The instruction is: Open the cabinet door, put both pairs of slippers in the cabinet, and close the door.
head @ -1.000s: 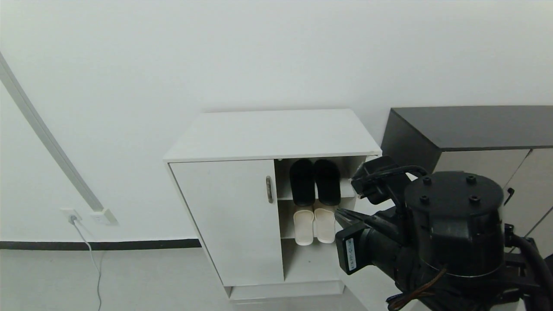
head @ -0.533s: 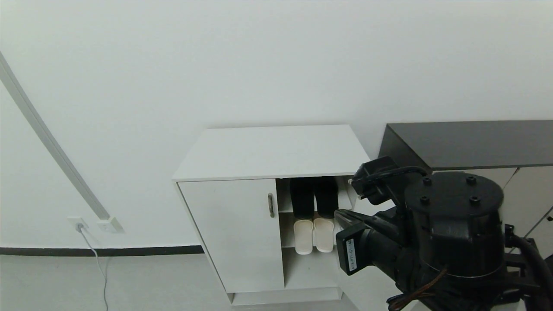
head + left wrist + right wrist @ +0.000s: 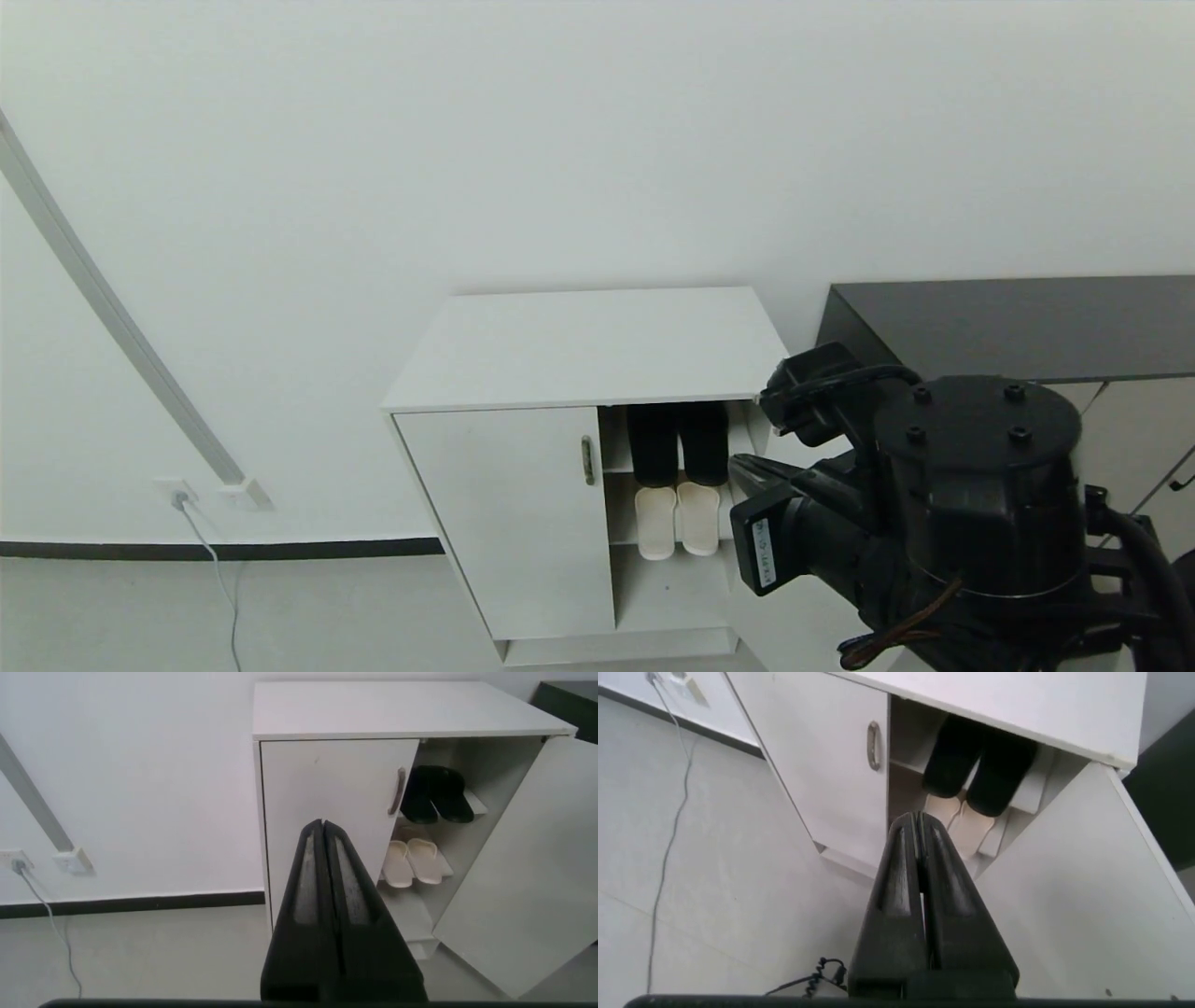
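Cabinet sits low in the centre of my head view, and its right door is swung wide open. Inside, the black slippers are on the upper shelf, with the white slippers on the shelf just below. My left gripper has its fingers pressed flat together, holding nothing. My right gripper is the same, pinched tight and empty.
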Tool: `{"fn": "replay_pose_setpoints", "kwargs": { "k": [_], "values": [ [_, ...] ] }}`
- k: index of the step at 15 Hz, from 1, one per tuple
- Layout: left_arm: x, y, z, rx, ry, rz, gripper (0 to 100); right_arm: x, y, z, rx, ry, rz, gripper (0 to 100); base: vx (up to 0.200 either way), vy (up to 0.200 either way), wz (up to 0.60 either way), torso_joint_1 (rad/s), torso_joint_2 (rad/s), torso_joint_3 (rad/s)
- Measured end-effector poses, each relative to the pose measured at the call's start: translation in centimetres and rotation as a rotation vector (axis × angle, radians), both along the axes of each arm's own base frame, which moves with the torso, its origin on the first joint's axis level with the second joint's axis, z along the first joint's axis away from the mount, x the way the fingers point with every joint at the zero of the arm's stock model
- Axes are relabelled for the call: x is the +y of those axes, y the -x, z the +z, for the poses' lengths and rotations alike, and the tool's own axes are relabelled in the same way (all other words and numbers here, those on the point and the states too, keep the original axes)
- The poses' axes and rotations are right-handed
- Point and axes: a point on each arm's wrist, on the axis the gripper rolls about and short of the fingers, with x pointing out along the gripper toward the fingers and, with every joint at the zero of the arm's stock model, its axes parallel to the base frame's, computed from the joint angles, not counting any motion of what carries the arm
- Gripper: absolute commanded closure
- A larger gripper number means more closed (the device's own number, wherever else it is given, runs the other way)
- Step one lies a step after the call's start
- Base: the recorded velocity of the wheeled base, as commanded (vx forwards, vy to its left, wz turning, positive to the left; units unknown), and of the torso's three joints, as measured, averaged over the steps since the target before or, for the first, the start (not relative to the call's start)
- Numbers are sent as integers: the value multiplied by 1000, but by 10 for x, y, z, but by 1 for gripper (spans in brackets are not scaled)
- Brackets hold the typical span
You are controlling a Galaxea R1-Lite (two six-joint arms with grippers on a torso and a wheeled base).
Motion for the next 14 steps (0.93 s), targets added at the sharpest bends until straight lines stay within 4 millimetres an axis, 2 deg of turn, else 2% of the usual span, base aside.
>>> {"fn": "replay_pose_setpoints", "kwargs": {
  "k": [6, 12, 14],
  "values": [
    [0, 0, 0, 0, 0, -1, 100, -1, 0, -4, 7, 12, 1, 100, 0, 0, 0, 0, 0, 0],
    [0, 0, 0, 0, -1, 0, 100, -1, -3, -6, 12, 18, -5, 100, 0, 0, -600, 7, 1, 0],
    [0, 0, 0, 0, -1, -1, 100, -2, -6, -6, 12, 19, -17, 100, 0, 0, 0, 0, 0, 0]
  ]
}}
